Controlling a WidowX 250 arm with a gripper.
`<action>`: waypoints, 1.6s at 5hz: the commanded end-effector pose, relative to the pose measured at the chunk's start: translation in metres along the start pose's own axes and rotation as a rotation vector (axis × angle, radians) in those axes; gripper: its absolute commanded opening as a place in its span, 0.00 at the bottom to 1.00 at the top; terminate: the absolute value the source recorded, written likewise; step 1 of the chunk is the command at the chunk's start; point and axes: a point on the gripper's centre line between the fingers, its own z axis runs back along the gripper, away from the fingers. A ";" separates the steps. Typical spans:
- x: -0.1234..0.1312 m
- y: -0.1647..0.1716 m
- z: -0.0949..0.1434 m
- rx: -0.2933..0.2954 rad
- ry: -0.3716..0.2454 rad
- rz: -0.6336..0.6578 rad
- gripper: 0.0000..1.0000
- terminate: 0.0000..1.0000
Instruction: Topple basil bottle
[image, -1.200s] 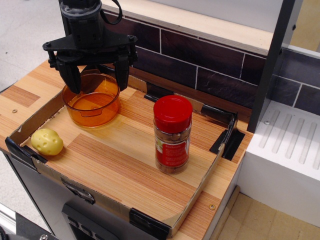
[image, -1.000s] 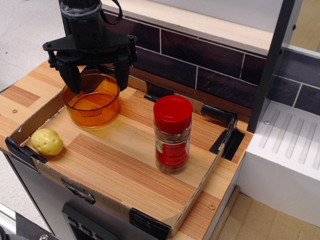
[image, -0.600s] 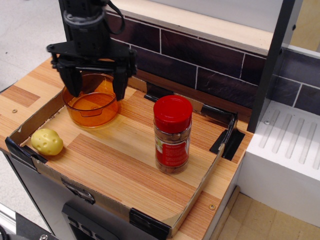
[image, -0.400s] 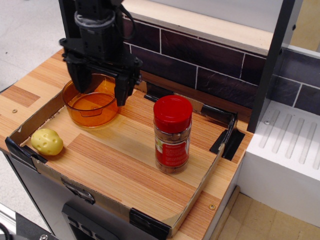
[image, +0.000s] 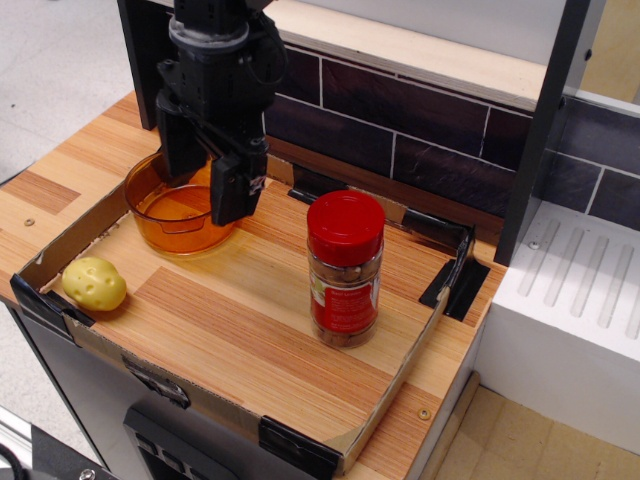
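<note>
Swinging right from over the orange bowl (image: 182, 203), the gripper (image: 207, 172) hangs spread and empty, turned toward the basil bottle (image: 345, 268), which stands upright mid-counter (image: 230, 310). A low push might slide it instead of tipping it. Open room lies ahead; the cardboard rim (image: 425, 330) sits near its right.

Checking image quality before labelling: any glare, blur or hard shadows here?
observation.image: sharp throughout; soft glare on the basil bottle cap and the orange bowl; only faint shadows on the wooden tray; the hand shows no motion blur.
</note>
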 end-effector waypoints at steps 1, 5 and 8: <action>0.003 -0.016 0.020 -0.006 -0.104 -0.478 1.00 0.00; 0.024 -0.058 0.030 0.031 -0.174 -0.744 1.00 0.00; 0.041 -0.070 0.021 0.023 -0.155 -0.713 1.00 0.00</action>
